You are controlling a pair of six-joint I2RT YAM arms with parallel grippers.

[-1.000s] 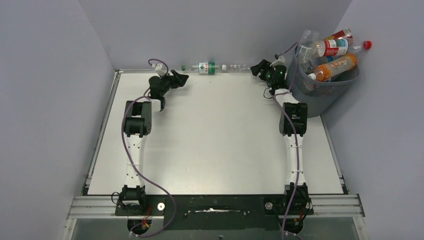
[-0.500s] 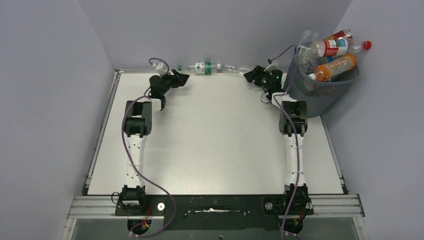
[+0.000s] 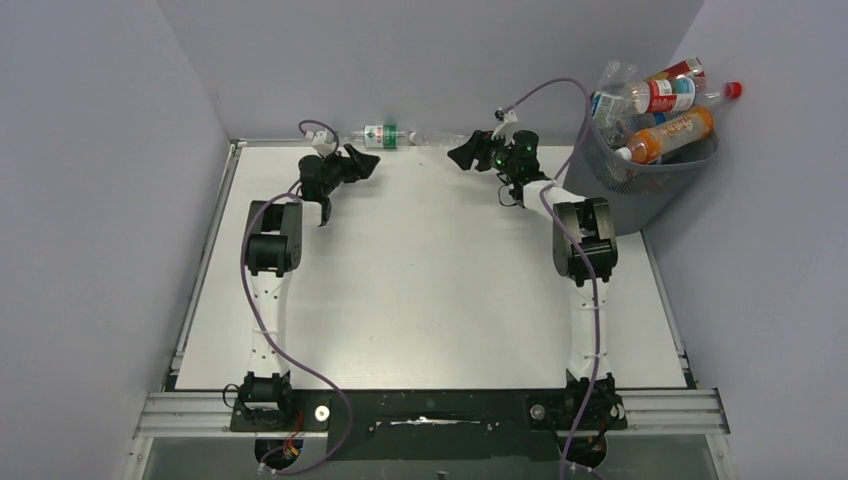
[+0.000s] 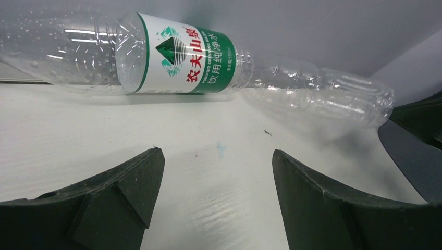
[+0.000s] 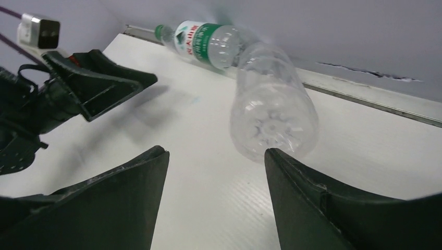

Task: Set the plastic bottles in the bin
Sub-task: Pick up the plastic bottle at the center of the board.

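the green-labelled bottle (image 4: 177, 54) and the clear bottle (image 5: 271, 112) lie end to end along the far edge of the table (image 3: 430, 280), parallel to the back wall (image 3: 430, 60). the clear one's base faces my right claw (image 5: 216, 156), so its long axis runs almost straight away from jaws that stand apart and empty, just short of it. i judge that arm nearer it, and nearer the bin (image 3: 655, 165). my left claw (image 4: 213, 156), wide and empty, faces the green label side-on.
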